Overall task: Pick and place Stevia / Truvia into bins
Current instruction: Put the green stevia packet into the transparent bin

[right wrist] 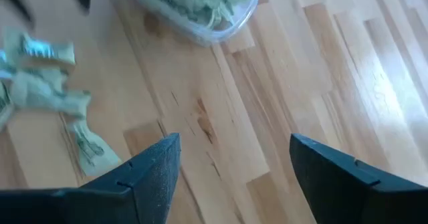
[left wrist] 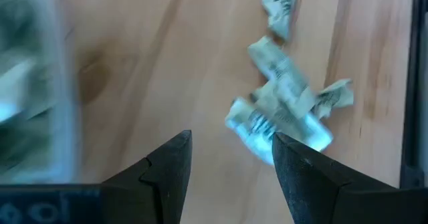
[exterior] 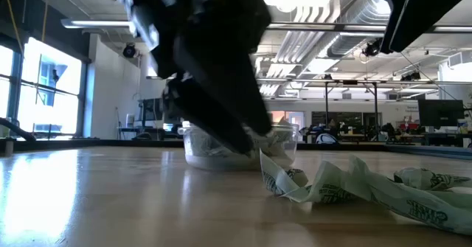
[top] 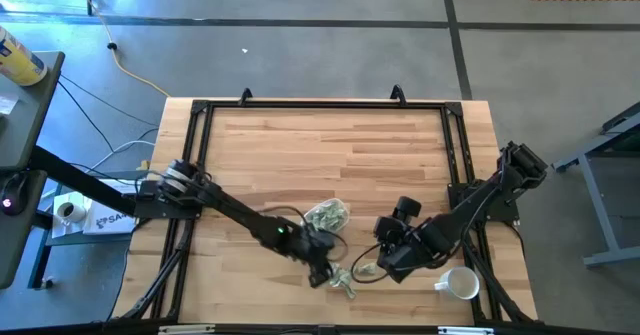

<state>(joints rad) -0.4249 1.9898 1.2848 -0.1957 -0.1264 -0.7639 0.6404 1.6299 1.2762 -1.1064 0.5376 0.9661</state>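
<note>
Crumpled pale green and white Stevia packets [top: 345, 281] lie loose on the wooden table near its front edge; the low view shows them as a strewn row [exterior: 354, 184]. The clear bin [top: 327, 215] stands just behind them with several packets inside. My left gripper [left wrist: 231, 140] hangs open, slanting down, close over the loose packets [left wrist: 281, 110], with nothing between its fingers. My right gripper [right wrist: 234, 140] is open and empty above bare wood to the right of the packets [right wrist: 47, 83], with the bin [right wrist: 200, 7] beyond it.
A white mug [top: 460, 283] stands at the front right, close to my right arm. A black frame [top: 200, 110] runs around the tabletop. Bare wood lies across the far half of the table. My left arm fills much of the low view in front of the bin [exterior: 284, 140].
</note>
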